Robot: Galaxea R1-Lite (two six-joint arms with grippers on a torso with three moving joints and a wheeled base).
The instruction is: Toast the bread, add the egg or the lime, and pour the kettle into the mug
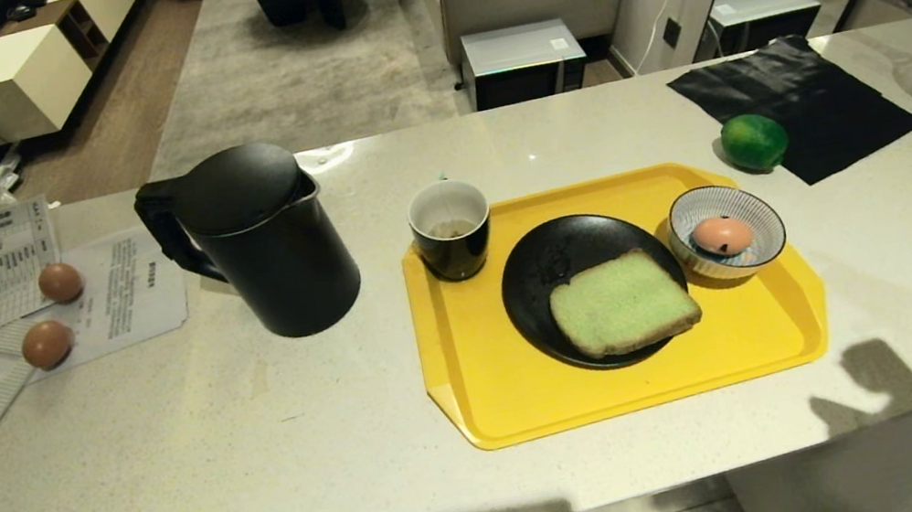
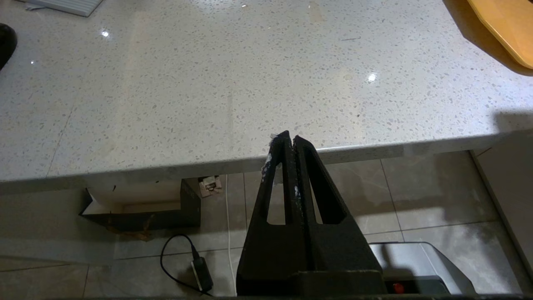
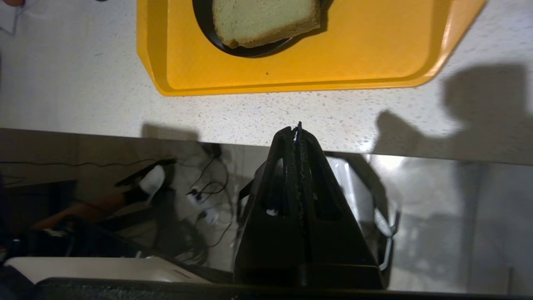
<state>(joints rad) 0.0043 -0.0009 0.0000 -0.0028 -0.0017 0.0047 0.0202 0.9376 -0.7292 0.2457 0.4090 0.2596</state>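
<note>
Both claws hang pinched closed, empty, at the table [image 1: 180,488] edge — left claw [image 2: 290,139], right claw [image 3: 297,128]. The kettle [image 1: 259,242], upper left, looks heavy and rigid — best taken by its side handle.

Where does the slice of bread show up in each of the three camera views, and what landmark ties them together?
Head view: the bread lies on the black plate, centre-right, on the yellow tray.
Left wrist view: not in it; only a corner of the tray shows.
Right wrist view: at the top edge, on the plate.
Shared landmark: the yellow tray, seen in all three.
</note>
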